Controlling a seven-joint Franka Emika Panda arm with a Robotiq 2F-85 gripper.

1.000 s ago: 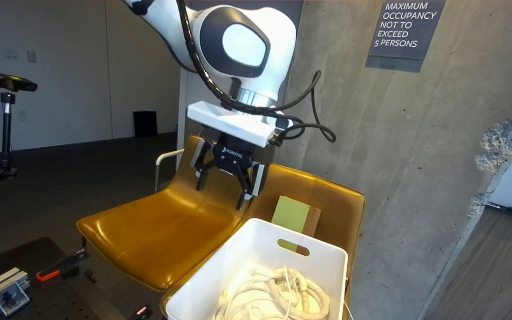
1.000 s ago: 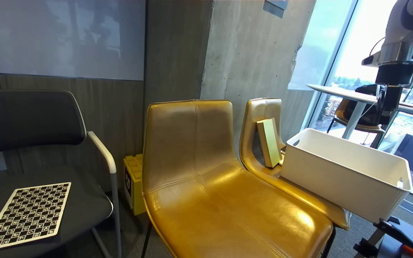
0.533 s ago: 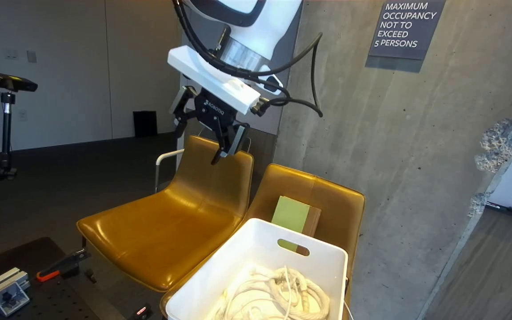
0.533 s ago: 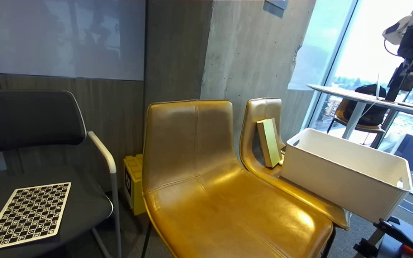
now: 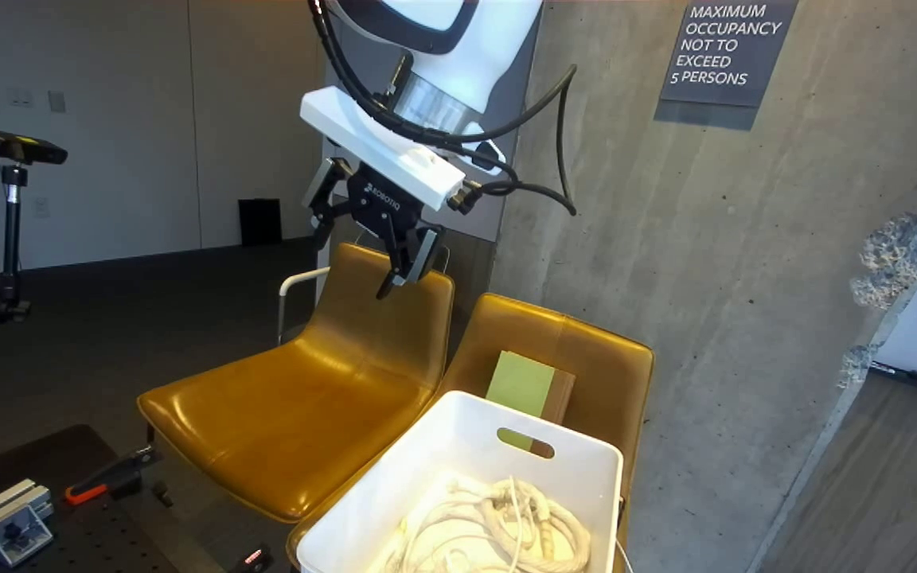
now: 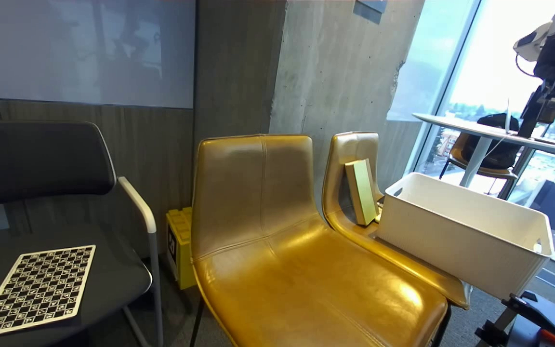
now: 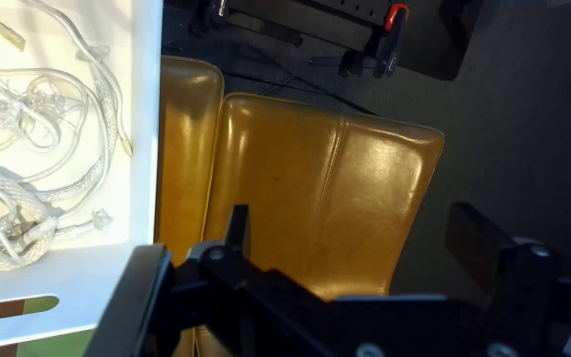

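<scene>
The hand (image 5: 352,267) stands wide, holding nothing, above a brown chair (image 5: 291,418). The rope (image 7: 28,203) looks soft and light, perhaps best held where it is thick.

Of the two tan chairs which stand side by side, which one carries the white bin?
The tan chair nearer the concrete wall. The white bin rests on it, along with a green block; the neighbouring chair bears neither.

Gripper (image 7: 350,223) is spread wide around 5 o'clock over a shiny brown chair (image 7: 305,188), white bin (image 7: 144,109) with messy rope (image 7: 8,191) inside at 9, red-tipped black tool (image 7: 392,44) up near 1.
</scene>
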